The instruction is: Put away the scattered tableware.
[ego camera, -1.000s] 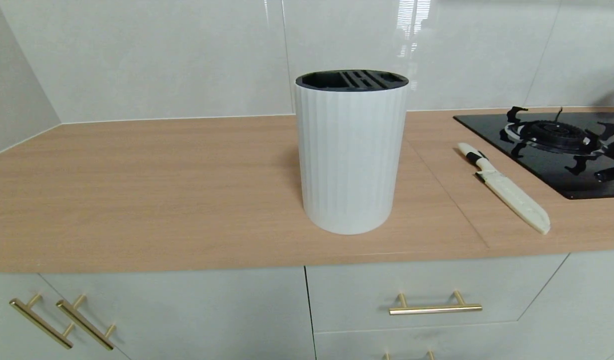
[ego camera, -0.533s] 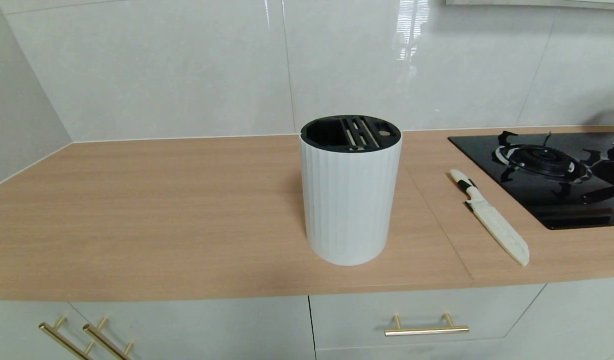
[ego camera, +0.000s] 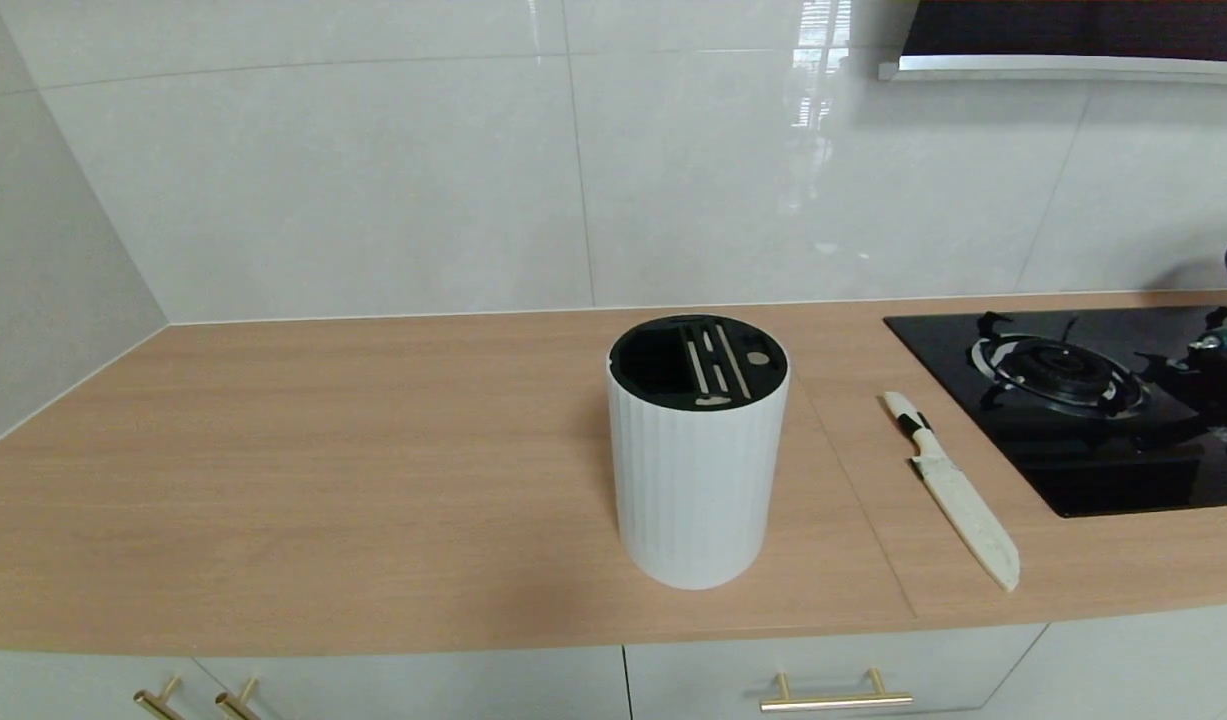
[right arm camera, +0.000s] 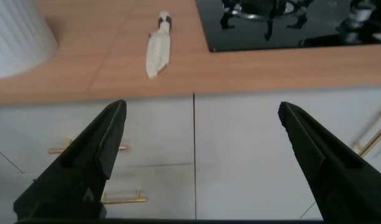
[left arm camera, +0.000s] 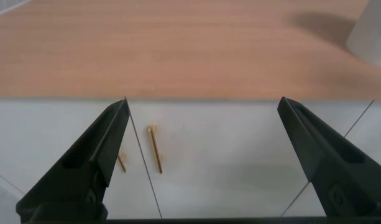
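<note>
**Helper:** Where is the thing you must put away?

**Me:** The knife (ego camera: 951,490) lies flat on the counter (ego camera: 323,450), between the white holder (ego camera: 697,480) and the stove (ego camera: 1103,450). It touches neither of them. Its handle points to the wall, and its tip is near the front edge of the counter.

**Helper:** And your grippers?

**Me:** Both are spread wide and carry nothing. My left gripper (left arm camera: 203,102) and my right gripper (right arm camera: 202,104) hang low, in front of the cabinet doors (right arm camera: 252,162), below the counter top.

**Helper:** What can go wrong from here?

**Me:** I think there are several things. First, my right arm must rise over the counter edge, and if it rises too near, the fingers can hit the edge. Second, the knife is thin and lies flat (not much for the fingers to get under). If I close on the blade and not on the handle, it can slip or turn. A push toward me can slide the tip off the counter.

**Helper:** And the holder?

**Me:** The slots (ego camera: 718,360) in its black top are narrow. If the blade comes tilted, it can catch on the rim, and the tall holder can tip over.
</note>
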### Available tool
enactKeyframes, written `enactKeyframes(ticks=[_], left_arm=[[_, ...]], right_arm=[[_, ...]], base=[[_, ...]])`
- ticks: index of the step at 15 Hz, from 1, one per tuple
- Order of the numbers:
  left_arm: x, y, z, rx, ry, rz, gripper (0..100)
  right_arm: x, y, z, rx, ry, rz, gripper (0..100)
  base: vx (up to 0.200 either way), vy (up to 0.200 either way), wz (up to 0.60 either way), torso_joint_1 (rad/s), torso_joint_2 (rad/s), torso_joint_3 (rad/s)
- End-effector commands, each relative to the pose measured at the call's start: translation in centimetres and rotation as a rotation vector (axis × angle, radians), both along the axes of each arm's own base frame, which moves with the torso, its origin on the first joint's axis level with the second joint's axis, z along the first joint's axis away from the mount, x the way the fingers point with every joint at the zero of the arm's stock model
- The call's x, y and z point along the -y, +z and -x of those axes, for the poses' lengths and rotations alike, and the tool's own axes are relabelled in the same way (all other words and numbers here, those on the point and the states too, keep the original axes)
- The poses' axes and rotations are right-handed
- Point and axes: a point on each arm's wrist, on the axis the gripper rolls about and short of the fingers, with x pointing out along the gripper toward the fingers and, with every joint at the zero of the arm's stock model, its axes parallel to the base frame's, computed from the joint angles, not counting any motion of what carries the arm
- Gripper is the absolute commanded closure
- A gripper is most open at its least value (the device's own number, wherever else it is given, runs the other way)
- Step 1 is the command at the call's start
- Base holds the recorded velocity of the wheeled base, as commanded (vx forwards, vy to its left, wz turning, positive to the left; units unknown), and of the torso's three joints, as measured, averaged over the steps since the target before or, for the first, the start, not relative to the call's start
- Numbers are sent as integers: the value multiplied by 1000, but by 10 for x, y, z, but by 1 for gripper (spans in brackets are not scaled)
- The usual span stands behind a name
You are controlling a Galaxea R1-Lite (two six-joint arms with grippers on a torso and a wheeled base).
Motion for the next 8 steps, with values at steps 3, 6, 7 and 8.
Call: enactKeyframes(ticks=[3,6,7,8], left_arm=[[0,0,0,-2,2,0,0],[0,0,0,-2,0,0,0],[0,0,0,-2,0,0,0],[0,0,0,-2,0,0,0]], right_arm=[[0,0,0,-1,0,0,0],[0,0,0,-1,0,0,0],[0,0,0,-1,0,0,0],[0,0,0,-1,0,0,0]], base=[[0,0,0,245,-551,-303],[0,0,0,271,-580,-310],[0,0,0,276,-593,-325],[0,0,0,281,-627,-344]])
